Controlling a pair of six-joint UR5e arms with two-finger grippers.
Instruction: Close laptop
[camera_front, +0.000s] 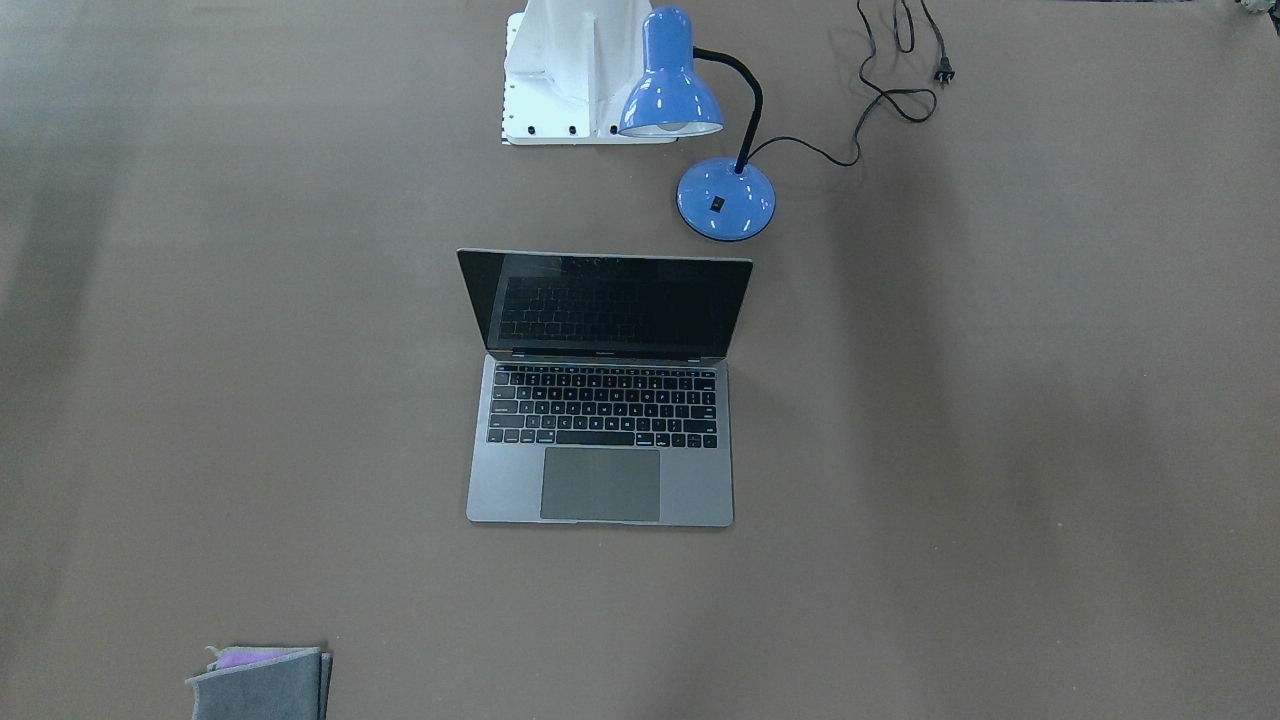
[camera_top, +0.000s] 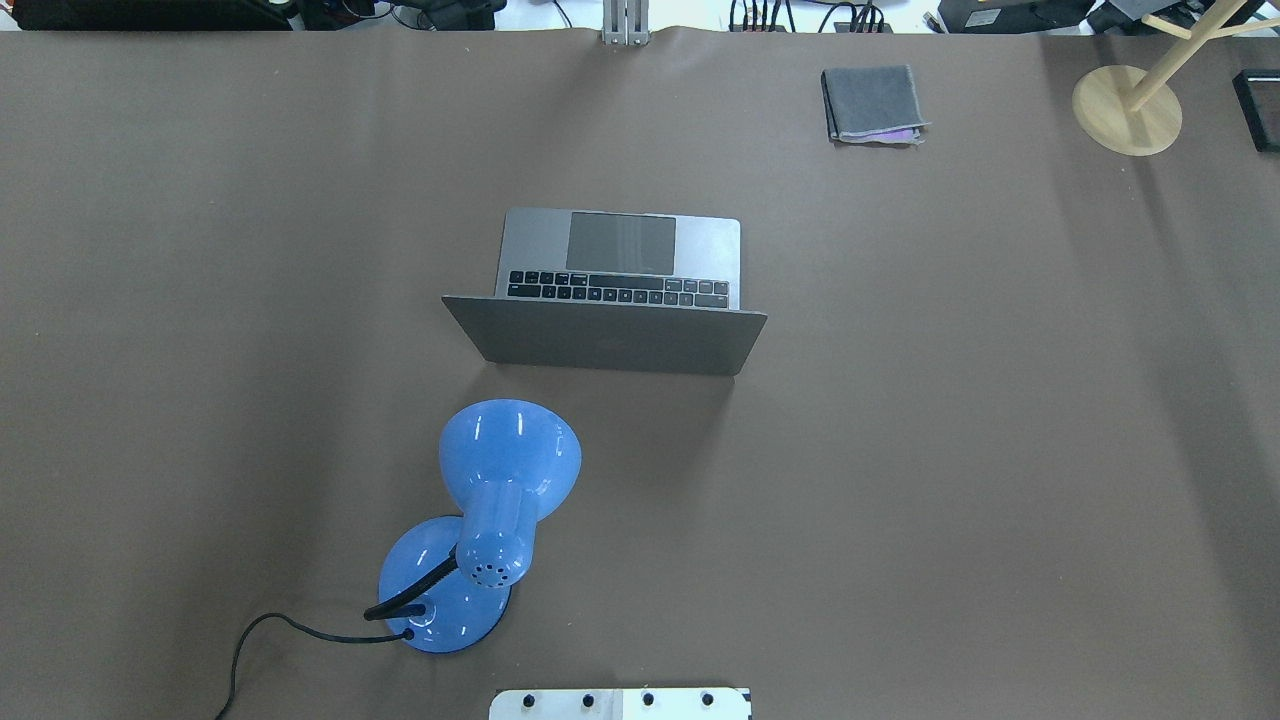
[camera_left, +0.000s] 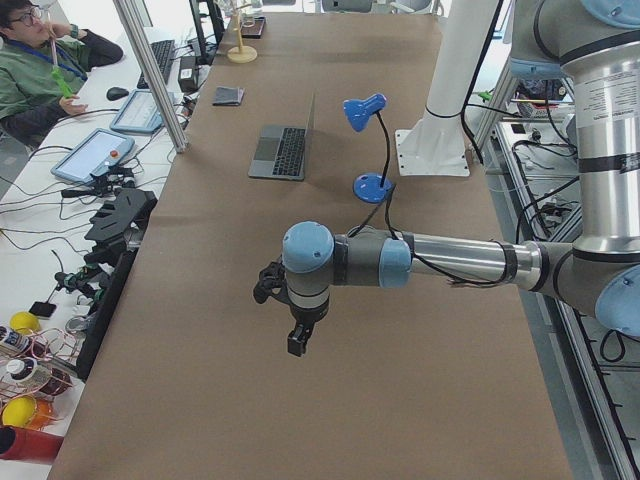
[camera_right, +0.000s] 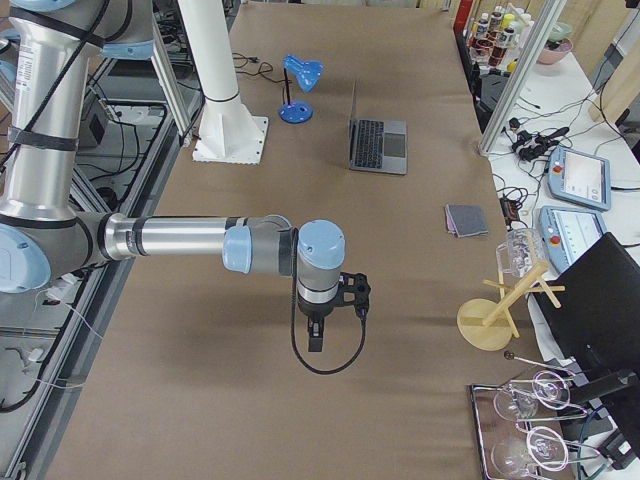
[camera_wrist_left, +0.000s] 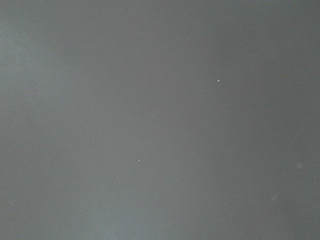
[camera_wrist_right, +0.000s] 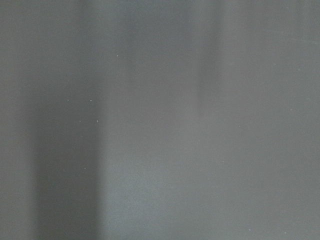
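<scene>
Overhead exterior: open laptop (camera_top: 605, 335), blue lamp (camera_top: 505, 465) near the lid's top edge, apart.

The left arm (camera_left: 450, 262) and the right arm (camera_right: 180, 238) are built of silvery metal tubes with grey joint housings and pale blue round caps. A thin black cable (camera_right: 326, 372) hangs in a loop from the right wrist, whose end fittings are black. The robot's white pedestal (camera_front: 560, 70) has a flat foot plate edged with small black screws (camera_front: 572, 129).
</scene>
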